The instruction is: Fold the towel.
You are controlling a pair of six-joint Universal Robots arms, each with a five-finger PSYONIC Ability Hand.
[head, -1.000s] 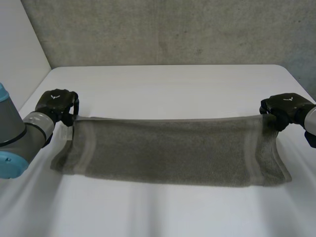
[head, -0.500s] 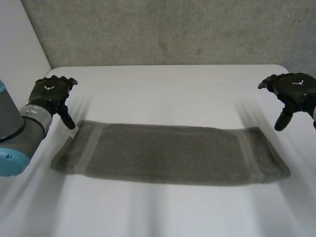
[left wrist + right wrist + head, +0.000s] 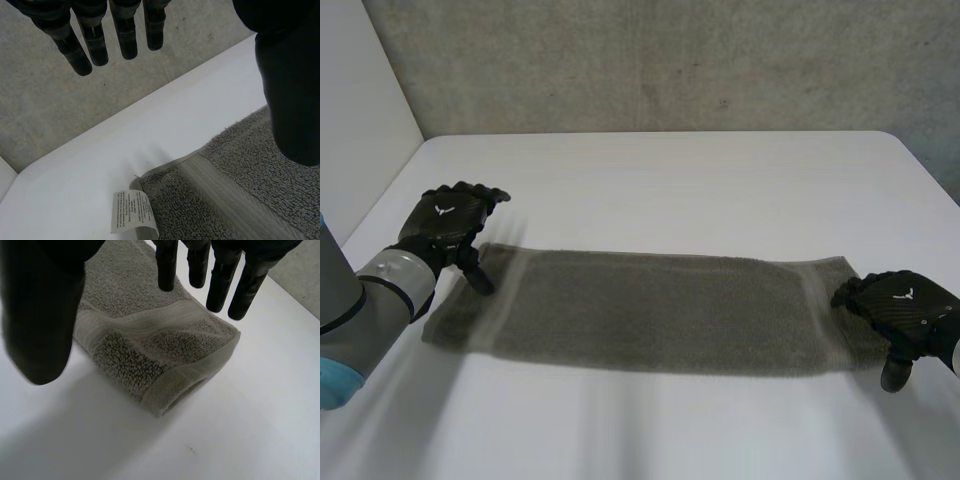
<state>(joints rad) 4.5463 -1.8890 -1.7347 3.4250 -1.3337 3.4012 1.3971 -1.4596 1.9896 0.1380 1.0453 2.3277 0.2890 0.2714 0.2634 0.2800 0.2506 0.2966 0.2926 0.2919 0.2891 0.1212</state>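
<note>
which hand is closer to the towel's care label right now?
Left. The left hand is above the towel corner that carries the care label; the right hand is at the towel's opposite end.

Towel [image 3: 660,312] flat on table [image 3: 660,180]

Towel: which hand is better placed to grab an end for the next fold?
Probably the right hand: open, fingers over the towel's end. The left hand's fingers hang past its corner.
</note>
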